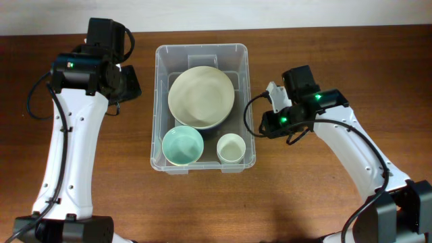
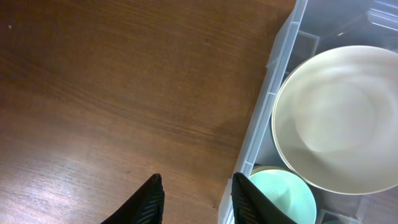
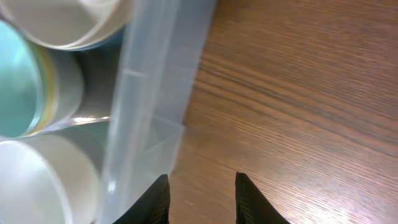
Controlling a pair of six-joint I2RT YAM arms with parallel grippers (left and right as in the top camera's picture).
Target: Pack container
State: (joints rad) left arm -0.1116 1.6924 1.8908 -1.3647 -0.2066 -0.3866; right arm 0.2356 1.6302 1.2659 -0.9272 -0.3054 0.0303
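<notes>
**Entry: packing station, one moment**

**Principal item.** Large clear plastic rectangular container (image 1: 159, 101), with rounded corners and a rimmed edge. Set mid-way across the brown wood-grain surface (image 1: 337, 40), between the white left arm (image 1: 67, 135) and the white right arm (image 1: 351, 145), long side running away from the robot. Walls see-through and faintly milky. No lid in view.

**Contents.**
- Large cream round bowl (image 1: 201, 96): open side up, taking most of the far half.
- Mint-green round bowl (image 1: 182, 146): upright, near-left corner.
- Small white round cup (image 1: 231, 147): upright, near-right corner, just beside the green bowl.

**Left jaws.** Spread apart and empty. Hanging over the wood just outside the container's left wall, level with the cream bowl.

**Right jaws.** Spread apart and empty. Hanging just outside the right wall, near the cup's end.

**Step in hand (judged).** Late in packing, or a pause between items. Three vessels already inside, nothing gripped, nothing loose seen on the wood in the overhead view.

**Next move (judged).**
- Either a reach for a further item lying out of view, or a withdrawal from the bin.
- For either, a rise clear of the rim first, so as not to nudge the light plastic walls.
- For any further item, little floor left. Nesting inside a bowl looks the likelier placement, lowered gently from straight above.
</notes>
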